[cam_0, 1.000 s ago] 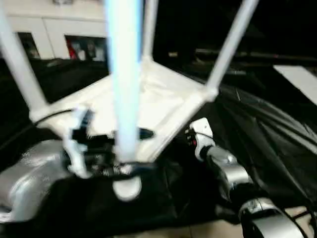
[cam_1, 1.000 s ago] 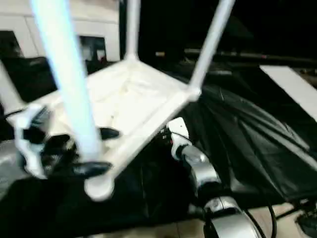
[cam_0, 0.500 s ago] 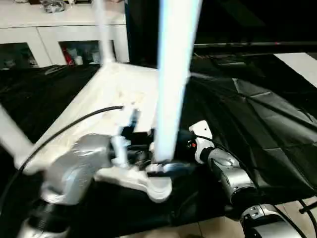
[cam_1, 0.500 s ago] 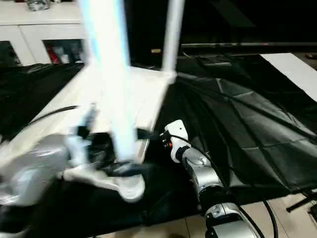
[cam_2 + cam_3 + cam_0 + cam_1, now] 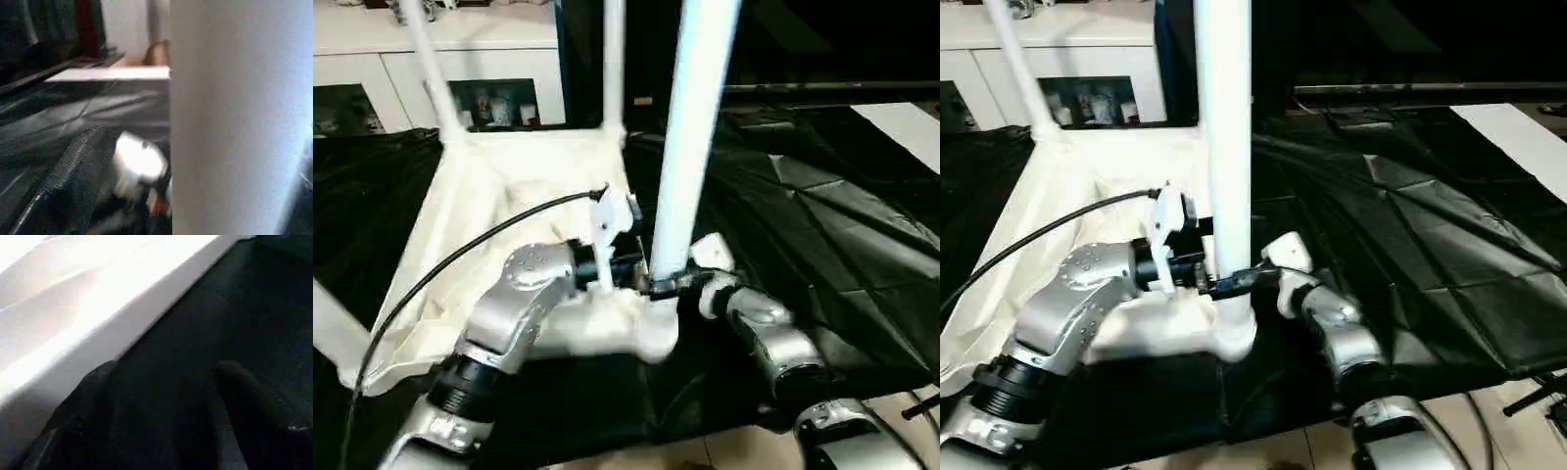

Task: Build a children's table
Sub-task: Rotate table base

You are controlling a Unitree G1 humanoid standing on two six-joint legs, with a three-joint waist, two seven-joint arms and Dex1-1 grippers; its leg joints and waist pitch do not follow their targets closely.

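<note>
Now the left gripper (image 5: pixel 1224 284), jaws wide, is around the near leg (image 5: pixel 1224 147) of the upturned children's table (image 5: pixel 509 196); the right gripper (image 5: pixel 166 411) hangs part-open, holding nothing, beside the tabletop edge.

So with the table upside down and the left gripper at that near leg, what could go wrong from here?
1. The near leg stands at the tabletop's front corner, close to the black-draped work table's edge; a push could slide it off.
2. The left gripper is open around that leg just above its socket; a sideways pull could tilt or unseat it.
3. The right gripper sits close by, so they could collide.
</note>
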